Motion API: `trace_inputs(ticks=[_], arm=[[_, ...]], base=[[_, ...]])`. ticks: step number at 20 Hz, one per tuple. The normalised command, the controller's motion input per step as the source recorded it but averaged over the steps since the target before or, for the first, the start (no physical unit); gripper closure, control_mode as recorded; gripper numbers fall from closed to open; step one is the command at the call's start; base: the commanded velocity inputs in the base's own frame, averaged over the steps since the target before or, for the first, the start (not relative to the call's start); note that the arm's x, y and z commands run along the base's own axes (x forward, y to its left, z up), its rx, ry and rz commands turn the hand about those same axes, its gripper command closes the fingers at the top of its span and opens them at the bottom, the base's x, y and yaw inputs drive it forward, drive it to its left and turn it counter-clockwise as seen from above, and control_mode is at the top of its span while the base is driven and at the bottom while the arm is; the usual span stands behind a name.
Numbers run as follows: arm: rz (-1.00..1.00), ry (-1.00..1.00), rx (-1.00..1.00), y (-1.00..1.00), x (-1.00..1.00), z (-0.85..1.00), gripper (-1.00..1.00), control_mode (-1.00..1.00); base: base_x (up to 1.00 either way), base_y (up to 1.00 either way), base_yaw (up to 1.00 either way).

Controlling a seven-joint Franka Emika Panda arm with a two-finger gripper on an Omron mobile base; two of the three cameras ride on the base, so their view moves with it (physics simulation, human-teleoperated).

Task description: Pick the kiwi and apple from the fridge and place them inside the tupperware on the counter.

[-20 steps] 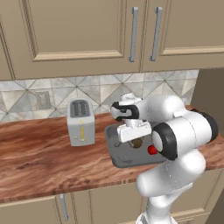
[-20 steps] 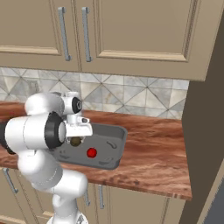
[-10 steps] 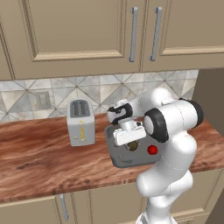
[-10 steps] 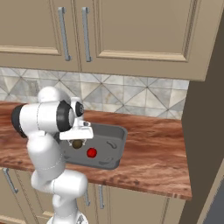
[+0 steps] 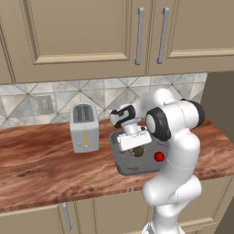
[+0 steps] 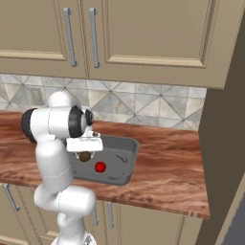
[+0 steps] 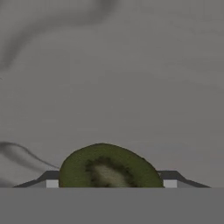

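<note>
Two fruits sit over the shallow dark grey tupperware tray (image 5: pixel 119 161) on the reddish-brown wood counter (image 5: pixel 41 164), right of the silver toaster (image 5: pixel 84 127). The brown oval kiwi (image 5: pixel 137 151) hangs between the gripper's (image 5: pixel 136 147) jaws, which I judge are loosening to drop it; whether they grip it I cannot tell. The shiny red apple (image 5: pixel 159 156) already rests inside.

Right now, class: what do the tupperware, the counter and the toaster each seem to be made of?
Tupperware: probably plastic, dark grey, smooth with soft sheen on its flared rim.
Counter: looks like wood, reddish-brown grain, polished.
Toaster: likely brushed metal, silver-grey casing.

Glossy apple (image 5: pixel 159 156), seemingly matt tupperware (image 5: pixel 119 163)
</note>
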Motion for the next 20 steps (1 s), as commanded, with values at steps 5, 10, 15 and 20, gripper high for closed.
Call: trace_inputs(ticks=[5,10,15,20], arm=[[0.0,-0.13,0.0,0.04,0.16,-0.51,1.0,-1.0],[0.0,-0.27,0.0,0.02,0.13,-0.5,1.0,-1.0],[0.0,-0.75,0.03,0.0,0.01,-0.33,1.0,-1.0],[0.0,-0.5,0.06,0.0,0.01,-0.2,1.0,-1.0]], base=[[0.0,0.0,0.0],[0.0,0.0,0.0],[0.0,0.0,0.0],[0.0,0.0,0.0]])
